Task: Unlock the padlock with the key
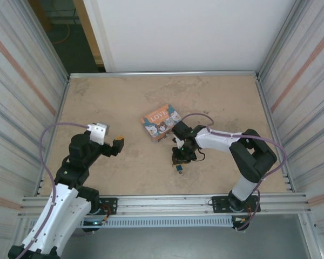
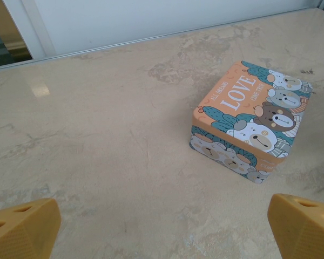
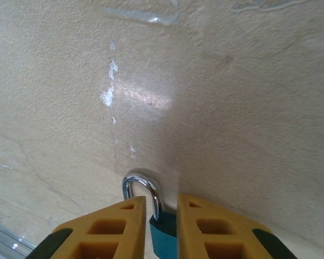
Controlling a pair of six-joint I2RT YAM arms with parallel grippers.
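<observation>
The padlock [image 3: 164, 237] has a teal-blue body and a thin silvery shackle. It lies on the table between the yellow fingers [image 3: 116, 226] of my right gripper [image 3: 162, 202]. The jaws stand a little apart, with a thin gap between the left finger and the lock's body, so the hold looks loose. Seen from above, the right gripper [image 1: 179, 157] points down at the table and the padlock [image 1: 180, 168] shows as a small blue spot just in front of it. The key is hidden. My left gripper [image 1: 119, 142] hovers wide open and empty at mid-left, its fingertips [image 2: 21, 229] far apart.
An orange tin box [image 1: 161, 122] marked "LOVE" with cartoon animals stands just behind the right gripper, and the left wrist view shows the tin box [image 2: 248, 124] ahead and to the right. Metal rails and ribbed walls [image 1: 21, 81] edge the beige table.
</observation>
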